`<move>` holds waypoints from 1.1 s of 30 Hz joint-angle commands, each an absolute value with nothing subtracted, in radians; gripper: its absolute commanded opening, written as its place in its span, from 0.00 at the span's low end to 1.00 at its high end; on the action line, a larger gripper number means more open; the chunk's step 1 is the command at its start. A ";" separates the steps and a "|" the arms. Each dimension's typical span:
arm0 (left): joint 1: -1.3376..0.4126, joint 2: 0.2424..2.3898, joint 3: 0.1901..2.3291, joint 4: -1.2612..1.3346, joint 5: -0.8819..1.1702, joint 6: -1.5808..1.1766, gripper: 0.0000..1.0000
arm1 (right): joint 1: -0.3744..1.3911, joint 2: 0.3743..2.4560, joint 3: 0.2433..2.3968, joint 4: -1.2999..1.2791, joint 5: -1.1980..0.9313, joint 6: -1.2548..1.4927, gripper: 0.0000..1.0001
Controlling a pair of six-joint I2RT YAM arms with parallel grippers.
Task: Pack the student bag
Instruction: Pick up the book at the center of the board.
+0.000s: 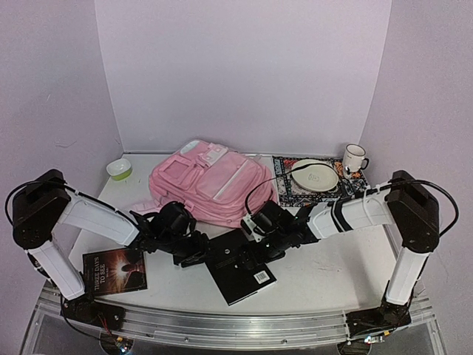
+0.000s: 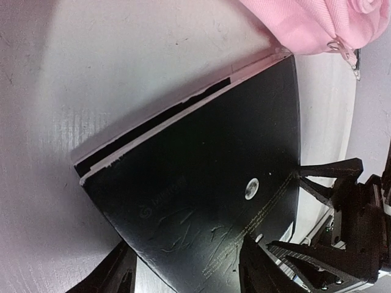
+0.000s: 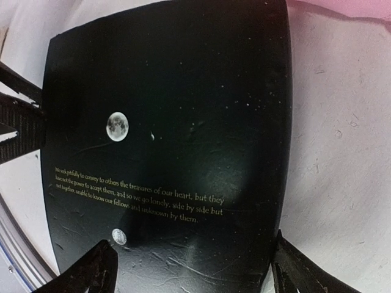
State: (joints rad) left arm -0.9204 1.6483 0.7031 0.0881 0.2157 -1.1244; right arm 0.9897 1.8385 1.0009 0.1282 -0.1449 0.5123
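The student bag (image 1: 211, 185), a soft pink backpack, lies at the middle back of the table, and its edge shows in the left wrist view (image 2: 317, 21). A black book (image 1: 240, 272) lies flat just in front of it. My left gripper (image 1: 194, 255) is low over the book's left corner (image 2: 201, 177). Its jaws (image 2: 186, 278) are apart, one finger on the table beside the edge and the other over the cover. My right gripper (image 1: 255, 255) is open over the book's other end (image 3: 177, 122). Its fingers (image 3: 192, 274) are spread, one at the book's right edge.
A second dark book (image 1: 114, 270) lies at the front left. A green bowl (image 1: 118, 168) sits at the back left. A plate (image 1: 314, 176) rests on a patterned mat at the back right, beside a white mug (image 1: 355, 157). White walls close the back and sides.
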 commanded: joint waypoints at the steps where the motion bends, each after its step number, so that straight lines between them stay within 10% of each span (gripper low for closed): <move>1: -0.936 1.531 0.680 0.160 0.191 -1.166 0.54 | 0.999 1.838 0.976 0.268 -0.320 0.574 0.85; 22: -0.939 1.352 0.569 0.178 0.124 -1.204 0.02 | 0.978 1.750 0.838 0.503 -0.320 0.701 0.89; 33: -0.940 1.158 0.474 0.291 0.097 -1.114 0.00 | 0.882 1.724 0.771 0.717 -0.479 0.774 0.98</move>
State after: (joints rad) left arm -0.9356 1.2363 0.4929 0.1775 0.1221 -1.1822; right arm 0.9104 1.7716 0.7940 0.5969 -0.3870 0.7410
